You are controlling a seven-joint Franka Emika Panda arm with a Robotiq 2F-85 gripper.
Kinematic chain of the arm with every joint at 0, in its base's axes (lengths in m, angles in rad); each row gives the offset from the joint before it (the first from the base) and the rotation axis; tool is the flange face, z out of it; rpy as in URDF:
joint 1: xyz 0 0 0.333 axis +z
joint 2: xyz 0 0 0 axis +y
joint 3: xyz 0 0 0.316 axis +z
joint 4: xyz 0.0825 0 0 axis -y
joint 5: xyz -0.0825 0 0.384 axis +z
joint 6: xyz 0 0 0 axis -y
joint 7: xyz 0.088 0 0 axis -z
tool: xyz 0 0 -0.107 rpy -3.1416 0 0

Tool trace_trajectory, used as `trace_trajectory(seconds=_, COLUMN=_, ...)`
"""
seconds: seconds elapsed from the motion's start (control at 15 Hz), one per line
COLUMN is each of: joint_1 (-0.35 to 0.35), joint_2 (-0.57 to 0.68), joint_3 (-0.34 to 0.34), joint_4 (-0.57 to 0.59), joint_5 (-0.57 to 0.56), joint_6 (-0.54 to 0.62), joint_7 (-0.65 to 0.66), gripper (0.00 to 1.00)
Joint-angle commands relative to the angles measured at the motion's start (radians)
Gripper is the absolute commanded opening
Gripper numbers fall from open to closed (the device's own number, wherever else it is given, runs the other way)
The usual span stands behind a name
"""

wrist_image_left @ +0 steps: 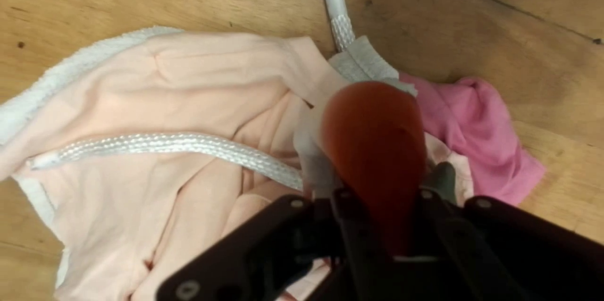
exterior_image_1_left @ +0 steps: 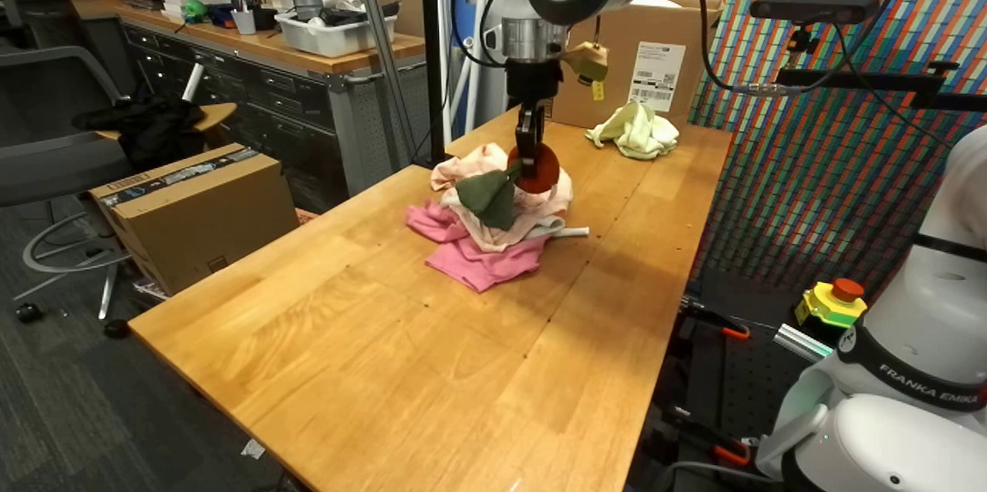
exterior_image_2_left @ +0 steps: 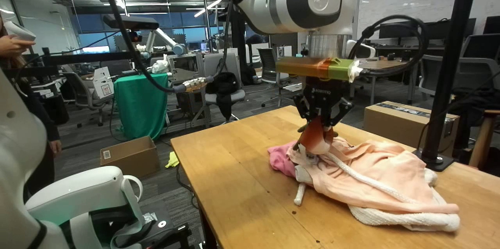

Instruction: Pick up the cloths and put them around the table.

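I see the peach cloth crumpled on the surface, partly over the pink cloth, white rope across it. My end effector clamps a red toy, jaws slightly apart; the yellow-green cloth lies well apart, beside a cardboard box. In my wrist view, the blurred toy masks part of the peach cloth.

Black upright post, in an exterior view | left of the post: grey chair, taped cardboard box, white bin | right of the post: red round toy, white rope end, labelled cardboard box, multicoloured striped backdrop
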Motion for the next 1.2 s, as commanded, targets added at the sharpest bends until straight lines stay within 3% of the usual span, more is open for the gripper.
trace_trajectory(seconds=0.0, joint_1=0.009, joint_2=-0.025, joint_3=0.009, joint_4=0.123, joint_5=-0.022, joint_6=-0.218, joint_7=-0.007, gripper=0.10)
trace_trajectory(seconds=0.47, joint_1=0.030, joint_2=0.021, joint_3=0.027, joint_4=0.347, joint_5=-0.040, joint_6=-0.524, joint_7=-0.026, gripper=0.10)
trace_trajectory(seconds=1.13, joint_1=0.065, joint_2=0.148, joint_3=0.073, joint_4=0.582, joint_5=-0.092, joint_6=-0.726, joint_7=-0.050, gripper=0.10)
